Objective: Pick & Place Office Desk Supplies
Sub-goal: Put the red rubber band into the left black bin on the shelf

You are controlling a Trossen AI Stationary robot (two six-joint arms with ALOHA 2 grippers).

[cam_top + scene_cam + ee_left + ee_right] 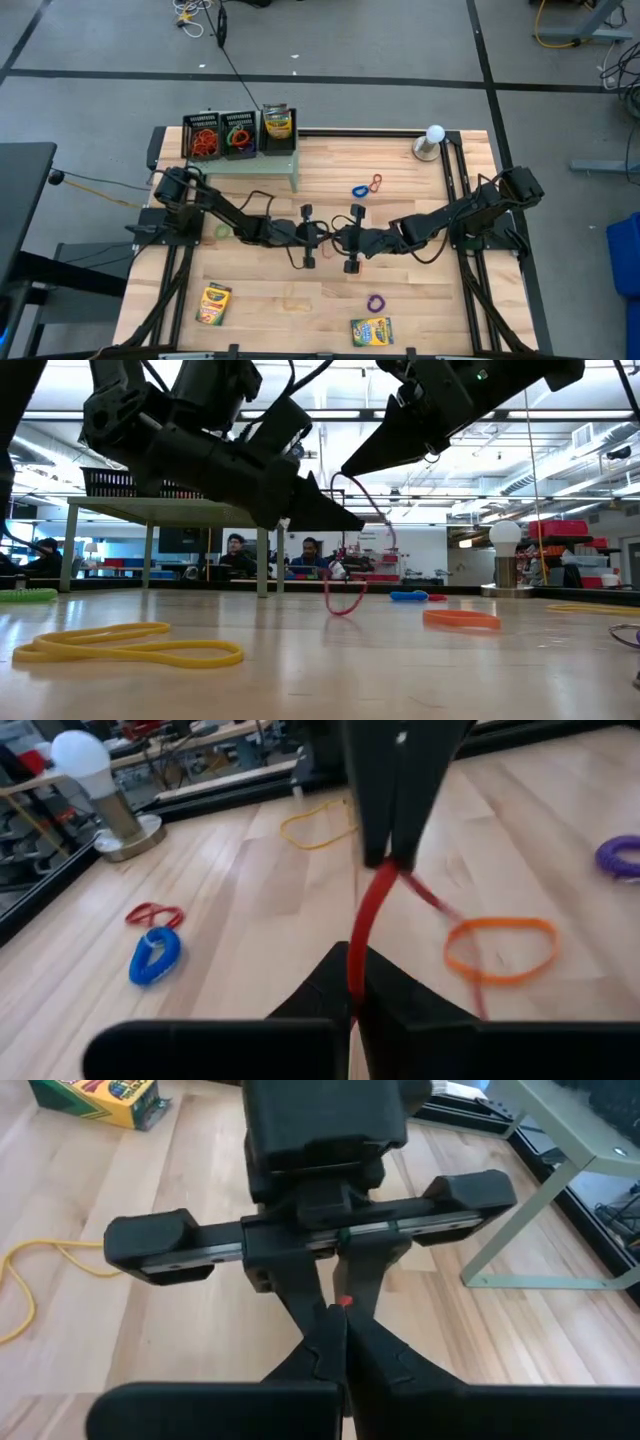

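My two grippers meet tip to tip over the middle of the table, and both are shut on one red rubber band (368, 925). My left gripper (322, 240) comes from the table's left and also shows in its wrist view (355, 1005). My right gripper (342, 240) comes from the table's right and also shows in its wrist view (341, 1325). In the low view the red band (385, 525) arcs out from the grippers and hangs down in a loop. My left gripper pinches a strand of the red band (356, 975) between its two fingertips, coming roughly level from the table's left. The band runs on from there to the other gripper. The band's lower loop (345, 608) hangs down to the tabletop. My right gripper pinches the same red band (385, 872) between its two fingertips, coming from the table's right and slanting down. Only a speck of red (345, 1302) shows at its fingertips in its own wrist view. The short stretch between the two grippers runs nearly straight.
Loose bands lie around: orange (500, 948), purple (375, 301), blue (359, 190), red (152, 913), yellow (130, 645), green (222, 232). Crayon boxes (213, 304) (371, 331) lie near the front edge. Mesh trays (205, 135) (240, 133) sit on the green stand (265, 165). The light bulb stands far right.
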